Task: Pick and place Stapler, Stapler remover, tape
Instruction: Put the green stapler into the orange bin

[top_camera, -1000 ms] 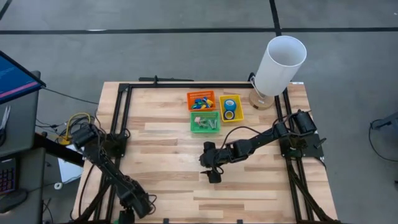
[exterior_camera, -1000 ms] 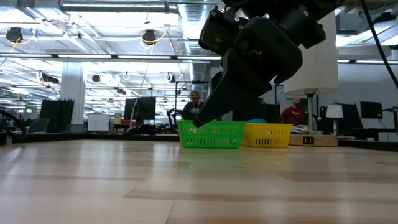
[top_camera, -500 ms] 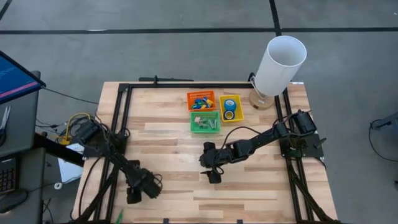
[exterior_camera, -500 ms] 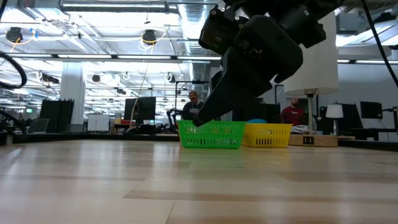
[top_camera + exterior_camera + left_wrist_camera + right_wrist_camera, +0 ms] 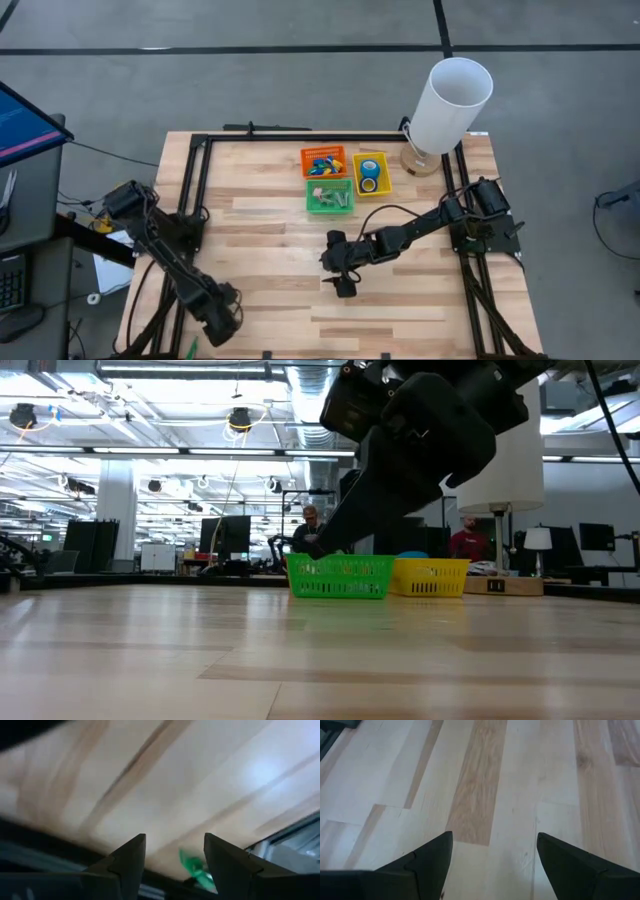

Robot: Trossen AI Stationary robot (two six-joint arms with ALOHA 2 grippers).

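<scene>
Butcher-block wood fills the high view: the table (image 5: 260, 240) carries three small baskets in a cluster at its far edge, well beyond both grippers. An orange basket (image 5: 323, 161) holds a jumble of small coloured pieces, too small to tell apart. A yellow basket (image 5: 370, 174) just beside it holds the tape (image 5: 369, 177), two blue rings stacked. A green basket (image 5: 330, 197), the nearest of the three to the right gripper, holds pale bits that cannot be made out. The sorting looks largely done, one kind per basket. The right gripper (image 5: 343, 287) hangs over bare wood mid-table, the green basket beyond it. The left gripper (image 5: 222, 329) sits at the near-left corner, far from every basket. A white lamp (image 5: 447, 106) stands by the yellow basket.

From the low view, the right arm's dark bulk looms in front of the green and yellow baskets; a blue curve of tape peeks over the yellow rim. People stand in the room behind.

The left wrist view shows its jaws parted with nothing between them, over the table edge; a small green object (image 5: 196, 868) lies past the fingertips, on the wood, perhaps dropped.

The right wrist view shows its jaws spread wide and empty over plain boards, likely parked because nothing remains there to pick.
</scene>
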